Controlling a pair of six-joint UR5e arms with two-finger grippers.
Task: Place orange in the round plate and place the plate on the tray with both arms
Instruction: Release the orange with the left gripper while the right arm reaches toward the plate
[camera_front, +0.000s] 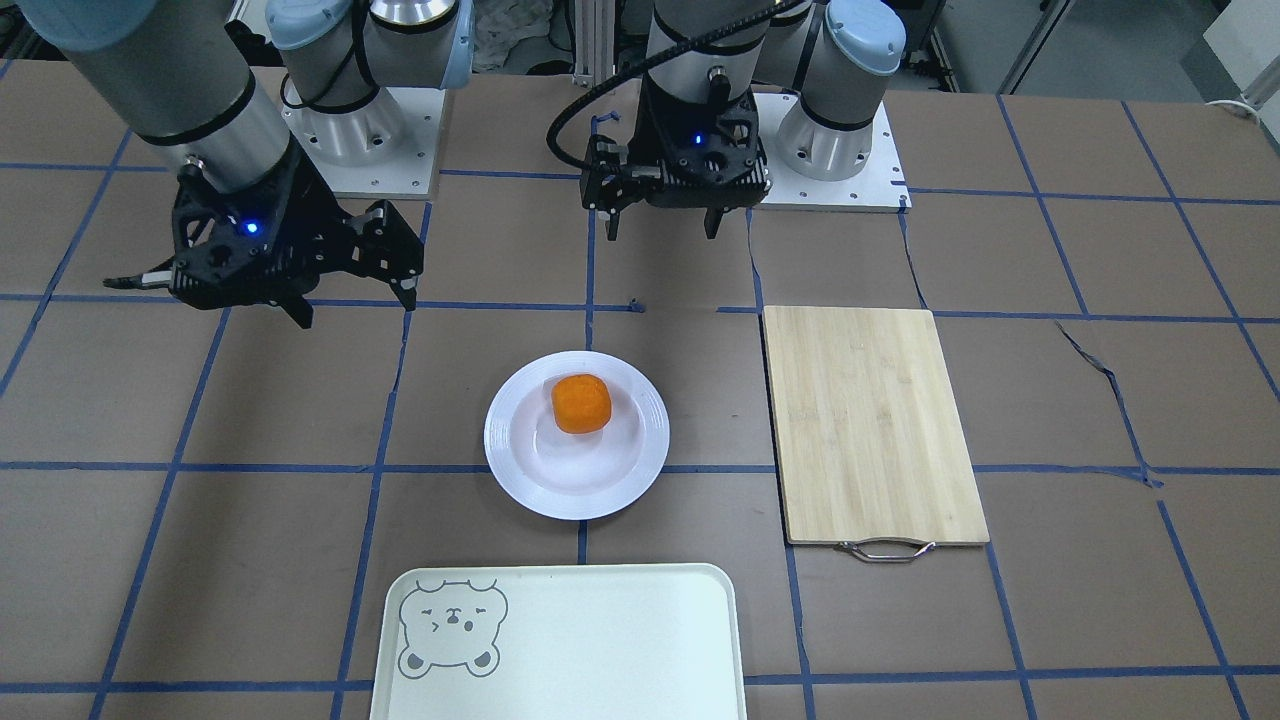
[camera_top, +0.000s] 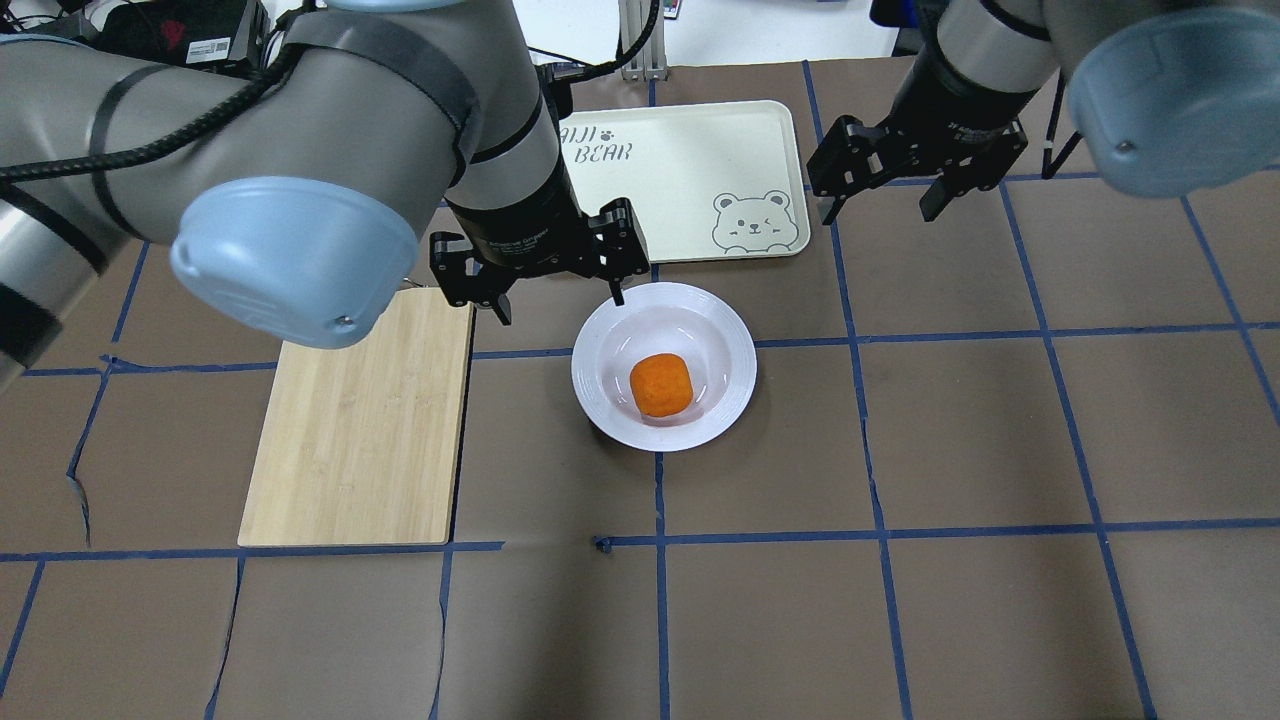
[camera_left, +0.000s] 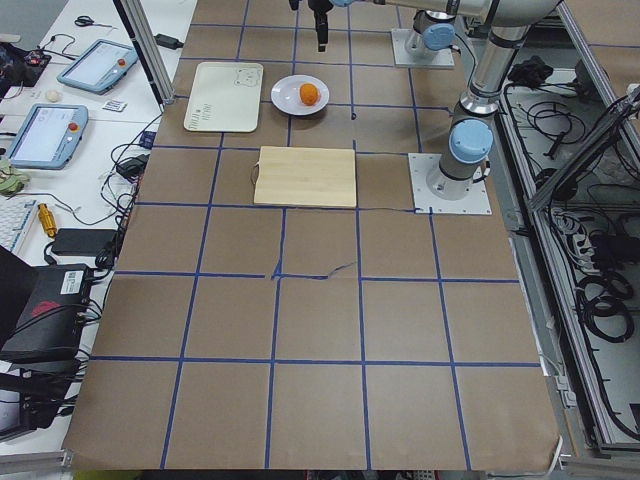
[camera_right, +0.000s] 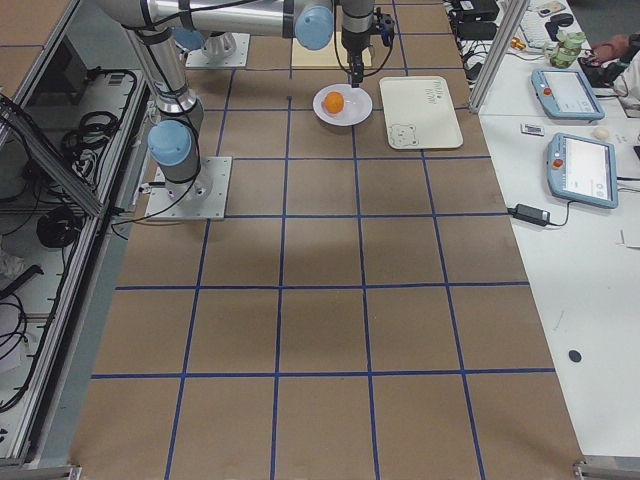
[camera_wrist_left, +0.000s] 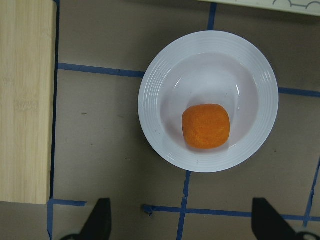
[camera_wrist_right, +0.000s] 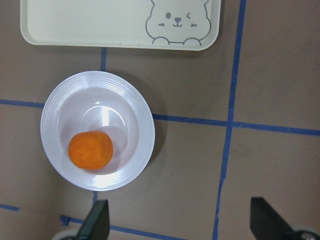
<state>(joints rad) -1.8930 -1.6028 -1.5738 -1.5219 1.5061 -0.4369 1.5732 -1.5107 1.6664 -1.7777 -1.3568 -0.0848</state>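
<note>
The orange (camera_front: 581, 403) (camera_top: 661, 385) lies in the sunken centre of the round plate (camera_front: 508, 470) (camera_top: 737, 350), which rests on the brown table. The tray (camera_front: 600, 640) (camera_top: 690, 150) lies flat just beyond the plate, apart from it, with nothing on it. My left gripper (camera_top: 560, 305) (camera_front: 661, 228) hovers open and empty above the table by the plate's edge, on the cutting board's side. My right gripper (camera_top: 880, 212) (camera_front: 355, 308) hangs open and empty, off to the plate's other side near the tray's bear corner. In both wrist views the orange (camera_wrist_left: 205, 126) (camera_wrist_right: 90, 150) sits in the plate.
A wooden cutting board (camera_front: 870, 420) (camera_top: 360, 420) with a metal handle lies on the left arm's side of the plate. Blue tape lines cross the brown table cover. Both arm bases stand at the robot's edge of the table.
</note>
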